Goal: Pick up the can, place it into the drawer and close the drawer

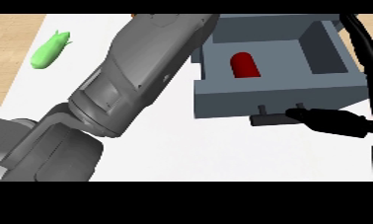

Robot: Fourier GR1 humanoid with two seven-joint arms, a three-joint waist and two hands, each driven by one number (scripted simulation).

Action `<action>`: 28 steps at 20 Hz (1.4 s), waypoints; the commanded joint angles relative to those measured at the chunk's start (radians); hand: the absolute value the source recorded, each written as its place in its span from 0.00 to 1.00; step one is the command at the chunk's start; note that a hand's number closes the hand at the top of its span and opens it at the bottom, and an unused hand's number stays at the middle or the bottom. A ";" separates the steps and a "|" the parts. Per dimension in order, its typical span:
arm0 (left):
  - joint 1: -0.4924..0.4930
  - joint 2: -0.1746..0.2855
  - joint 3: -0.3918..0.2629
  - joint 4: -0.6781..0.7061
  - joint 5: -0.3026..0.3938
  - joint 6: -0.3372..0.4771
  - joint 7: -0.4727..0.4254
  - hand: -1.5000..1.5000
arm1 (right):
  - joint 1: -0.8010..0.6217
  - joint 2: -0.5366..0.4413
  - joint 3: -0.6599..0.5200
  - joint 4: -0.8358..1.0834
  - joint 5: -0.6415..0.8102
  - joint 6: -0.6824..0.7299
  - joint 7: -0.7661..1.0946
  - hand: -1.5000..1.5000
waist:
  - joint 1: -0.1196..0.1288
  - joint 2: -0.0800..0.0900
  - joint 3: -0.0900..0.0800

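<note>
Sitting inside the open drawer (pixel 277 100), toward the left of its compartment: red can (pixel 245 65). Already in, so only the closing left. Cannot tell whether upright or on its side.

Judging the can as light, rigid and smooth-walled, so likely slippery and prone to shift when the drawer moves. No need to take it again; a hold across its round middle would suit if needed.

Better place to take now: drawer's handle (pixel 268 119), a stiff dark bar on two short posts at the drawer's front wall. Touching the handle's right end: right robot hand (pixel 331 122), black, coming in from right of the drawer. Cannot tell whether spread or clamped on the bar.

Crossing diagonally just left of the drawer: big grey left forearm (pixel 131 80), overlapping the drawer's left rear corner. Left robot hand itself out of view. Possibly in the way of the push.

Well left of the drawer on the white tabletop (pixel 189 154): green pod-like thing (pixel 51 49), no obstacle. At the drawer's far right edge: black strip (pixel 362 35), unidentifiable.
</note>
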State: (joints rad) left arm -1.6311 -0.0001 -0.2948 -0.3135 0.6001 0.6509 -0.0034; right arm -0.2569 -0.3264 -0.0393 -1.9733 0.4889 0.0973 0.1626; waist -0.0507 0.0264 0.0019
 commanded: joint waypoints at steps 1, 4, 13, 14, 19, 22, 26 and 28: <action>0.002 0.000 -0.012 0.011 0.000 0.006 -0.011 0.00 | -0.040 0.004 0.080 0.144 0.146 -0.052 -0.066 0.00 | 0.016 -0.004 0.000; 0.002 0.016 0.001 0.055 -0.025 -0.038 -0.031 0.00 | -0.076 0.001 0.106 0.276 0.216 -0.094 -0.121 0.00 | 0.033 -0.001 0.000; -0.010 0.040 0.038 0.007 -0.011 -0.062 0.023 0.00 | -0.250 0.079 0.184 0.642 0.431 -0.262 -0.168 0.00 | 0.057 -0.016 -0.001; 0.017 0.038 0.035 0.008 -0.018 -0.057 0.001 0.00 | -0.281 0.086 0.172 0.729 0.426 -0.288 -0.207 0.00 | 0.066 -0.013 -0.001; 0.025 0.095 0.014 -0.031 -0.051 -0.073 0.066 0.00 | -0.431 0.131 0.139 0.933 0.487 -0.364 -0.181 0.00 | 0.085 -0.021 -0.001; 0.077 0.115 0.017 -0.066 -0.054 -0.087 0.049 0.00 | -0.421 0.151 0.113 1.079 0.532 -0.536 -0.231 0.00 | 0.094 -0.019 -0.001; 0.088 0.130 0.015 -0.095 -0.063 -0.083 0.078 0.00 | -0.538 0.153 0.058 1.231 0.553 -0.656 -0.243 0.00 | 0.103 -0.015 -0.001; 0.083 0.166 0.005 -0.122 -0.073 -0.087 0.118 0.00 | -0.615 0.155 0.046 1.293 0.574 -0.669 -0.211 0.00 | 0.121 -0.018 -0.001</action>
State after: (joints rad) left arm -1.5541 0.1271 -0.2801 -0.3982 0.5418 0.5665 0.0704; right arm -0.7846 -0.1743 0.0383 -0.8078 1.0344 -0.4884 -0.0464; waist 0.0558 0.0101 0.0010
